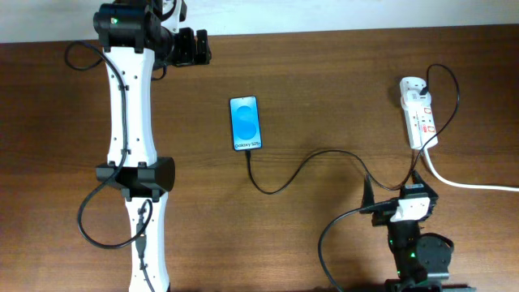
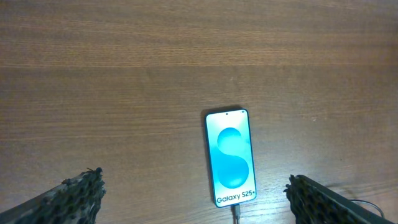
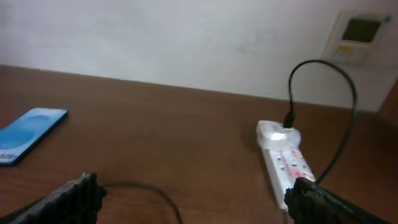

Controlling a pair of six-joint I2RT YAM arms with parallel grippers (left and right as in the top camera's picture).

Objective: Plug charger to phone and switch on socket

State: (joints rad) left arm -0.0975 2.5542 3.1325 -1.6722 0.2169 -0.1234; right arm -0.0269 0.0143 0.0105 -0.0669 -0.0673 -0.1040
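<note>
The phone (image 1: 246, 123) lies flat mid-table, blue screen up, with its "Galaxy S25" end toward the front. The charger (image 1: 308, 162), a thin black cable, runs from the phone's front edge in a curve to the right and up to the socket (image 1: 419, 120), a white power strip at the right. In the left wrist view the charger's plug tip (image 2: 236, 213) sits in the phone's (image 2: 231, 157) bottom edge. My left gripper (image 2: 196, 198) is open and empty behind the phone and to its left. My right gripper (image 3: 196, 202) is open and empty, short of the socket (image 3: 286, 160).
The socket's thick white cord (image 1: 474, 184) runs off the table's right edge. The left arm (image 1: 134, 146) stretches along the left side, with its gripper (image 1: 193, 47) at the back edge. The right arm's base (image 1: 418, 253) is at the front right. A wall panel (image 3: 357, 31) hangs beyond the table.
</note>
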